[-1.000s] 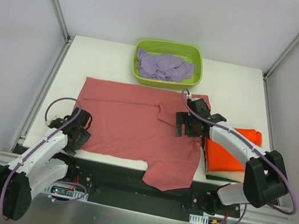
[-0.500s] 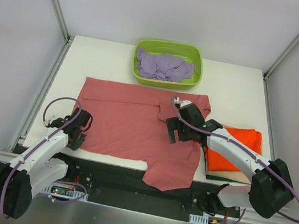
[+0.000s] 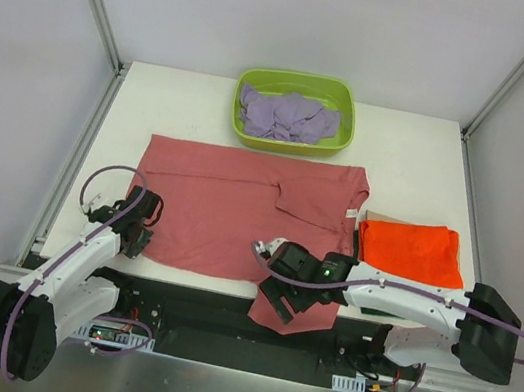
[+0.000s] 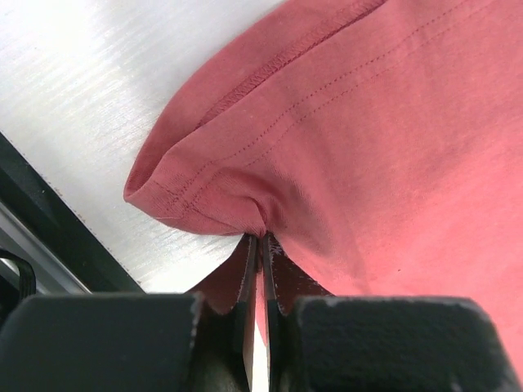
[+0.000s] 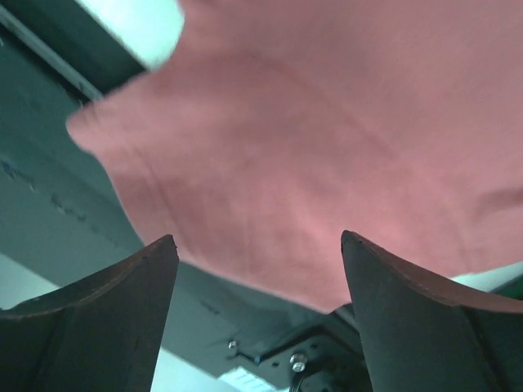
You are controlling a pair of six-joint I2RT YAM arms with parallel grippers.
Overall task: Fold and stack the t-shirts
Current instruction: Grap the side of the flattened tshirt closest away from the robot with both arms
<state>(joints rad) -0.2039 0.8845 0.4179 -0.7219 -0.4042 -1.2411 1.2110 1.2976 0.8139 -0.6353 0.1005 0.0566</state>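
A dusty salmon-red t-shirt (image 3: 225,205) lies spread flat on the white table, with one part hanging over the front edge. My left gripper (image 3: 140,238) sits at the shirt's near left corner. In the left wrist view its jaws (image 4: 261,245) are shut on a pinch of the shirt's hem (image 4: 212,196). My right gripper (image 3: 282,299) hovers open over the hanging part. In the right wrist view the red cloth (image 5: 327,139) lies just beyond its spread fingertips (image 5: 257,238). A folded orange t-shirt (image 3: 410,251) tops a stack at the right, with a tan one (image 3: 380,218) showing underneath.
A lime-green tub (image 3: 345,119) at the back centre holds a crumpled lavender t-shirt (image 3: 281,115). A black rail (image 3: 192,306) runs along the table's front edge under the hanging cloth. Metal frame posts rise at both back corners.
My right gripper has swung from the shirt's right middle down to the front edge, over the hanging part. My left gripper has shut on the shirt's near left corner.
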